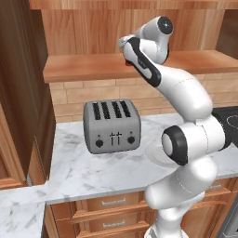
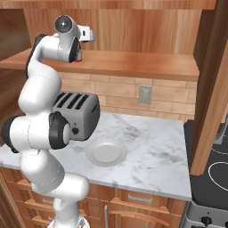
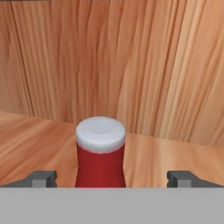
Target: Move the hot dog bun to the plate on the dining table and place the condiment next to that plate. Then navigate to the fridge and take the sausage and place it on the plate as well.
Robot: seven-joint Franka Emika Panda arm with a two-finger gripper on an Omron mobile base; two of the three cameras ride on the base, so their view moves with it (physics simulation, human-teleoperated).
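Gripper (image 3: 111, 178) wide open at wooden shelf (image 2: 133, 60), fingers (image 3: 43, 178) apart on both sides of upright condiment (image 3: 100, 153), not touching it.

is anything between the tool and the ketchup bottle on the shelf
Nothing visible does. In the hand view the condiment stands upright on the wooden shelf, centred between the tool's spread fingertips, with open gaps either side and only the wood back panel behind.
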